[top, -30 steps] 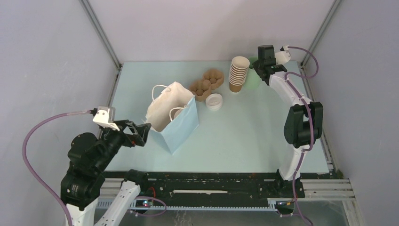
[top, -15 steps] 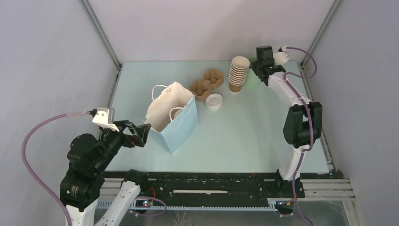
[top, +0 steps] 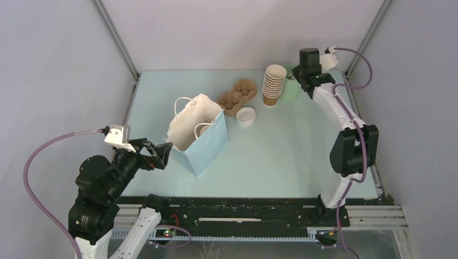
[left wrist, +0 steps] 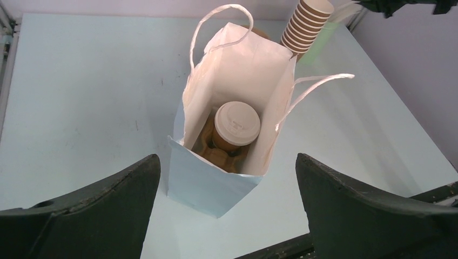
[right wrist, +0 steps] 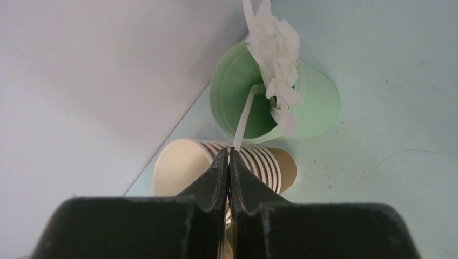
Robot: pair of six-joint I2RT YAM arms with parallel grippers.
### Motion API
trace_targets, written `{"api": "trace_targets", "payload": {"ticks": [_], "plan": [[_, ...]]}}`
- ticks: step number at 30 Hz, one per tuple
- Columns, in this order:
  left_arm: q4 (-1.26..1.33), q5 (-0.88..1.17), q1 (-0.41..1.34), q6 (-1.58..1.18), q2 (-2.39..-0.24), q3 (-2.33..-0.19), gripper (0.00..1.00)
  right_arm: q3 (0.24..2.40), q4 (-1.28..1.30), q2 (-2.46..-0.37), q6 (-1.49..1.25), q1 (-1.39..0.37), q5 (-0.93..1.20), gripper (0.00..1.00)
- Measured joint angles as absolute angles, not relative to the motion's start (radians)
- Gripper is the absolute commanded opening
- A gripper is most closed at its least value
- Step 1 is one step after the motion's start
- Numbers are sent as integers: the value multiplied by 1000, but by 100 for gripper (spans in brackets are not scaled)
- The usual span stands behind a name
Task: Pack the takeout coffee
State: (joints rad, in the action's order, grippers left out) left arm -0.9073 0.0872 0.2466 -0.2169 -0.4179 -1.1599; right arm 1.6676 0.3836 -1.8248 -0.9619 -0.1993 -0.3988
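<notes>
checking on the takeout coffee (left wrist: 236,125) first: where do you have it?

i have it mid-frame in my left wrist view, down inside the pale blue paper bag (left wrist: 208,186). it stands upright with its long axis vertical. the white lid faces up toward the bag mouth, and the base sits in a brown pulp tray (left wrist: 216,155) at the bottom.

and the bag itself?

upright and open on the table (top: 281,151), left of centre in the top view, both handles raised.

your left gripper?

my left gripper (left wrist: 227,162) is spread wide and holds nothing. its fingers fill the lower corners of the wrist frame, with the bag between them further off.

right side?

my right gripper (right wrist: 229,162) is at the upper right of the top view. its jaws are pressed together on a thin white stick (right wrist: 244,116) that leans out of the pale green cup (right wrist: 310,105). crumpled white paper (right wrist: 275,54) pokes from that cup's mouth. the stack of brown cups (right wrist: 273,164) stands just beside it, lower in the wrist frame.

anything else?

a loose white lid (top: 246,116) and brown pulp carriers (top: 236,97) lie between the bag and the stack.
</notes>
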Motion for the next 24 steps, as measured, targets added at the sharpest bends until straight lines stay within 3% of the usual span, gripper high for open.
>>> {"api": "trace_targets", "payload": {"ticks": [5,11,18,24], "plan": [[-907,24,247,-219,-405,-1160,100,1620,352,-1703,-859,-199,-407,1],[-907,-107,248,-233,-368,-1160,100,1581,310,-1481,-688,-199,-353,0],[-899,-205,249,-265,-331,-1160,100,1626,330,-1236,-482,-237,-4,0],[-899,-229,249,-289,-331,-1160,100,1645,406,-1153,-415,-458,336,1]]}}
